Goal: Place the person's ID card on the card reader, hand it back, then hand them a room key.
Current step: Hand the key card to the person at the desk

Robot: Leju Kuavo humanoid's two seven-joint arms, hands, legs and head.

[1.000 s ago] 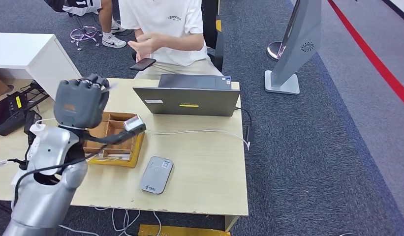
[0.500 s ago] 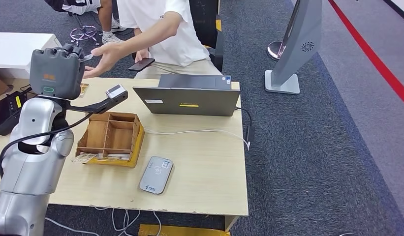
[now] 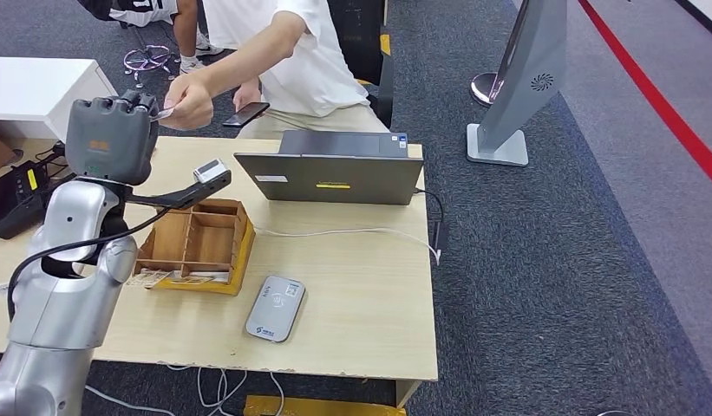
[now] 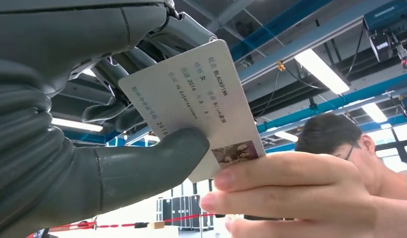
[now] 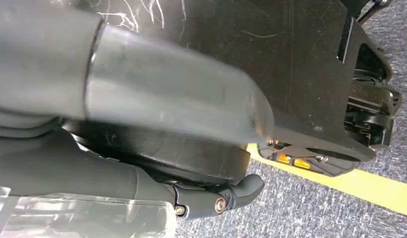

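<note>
Handover in progress: left hand (image 4: 92,124) pinches the ID card (image 4: 191,106) out toward the person's hand (image 4: 285,198), which grips its edge. Right hand's state, can't tell.

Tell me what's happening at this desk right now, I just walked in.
The robot's left hand is raised over the far side of the table, holding a card between its thumb and fingers. A seated person's hand has taken hold of the card's other end, so both grip it: a handover in progress. The card reader lies bare near the front edge, beside a wooden tray. A laptop stands in front of the person.
</note>
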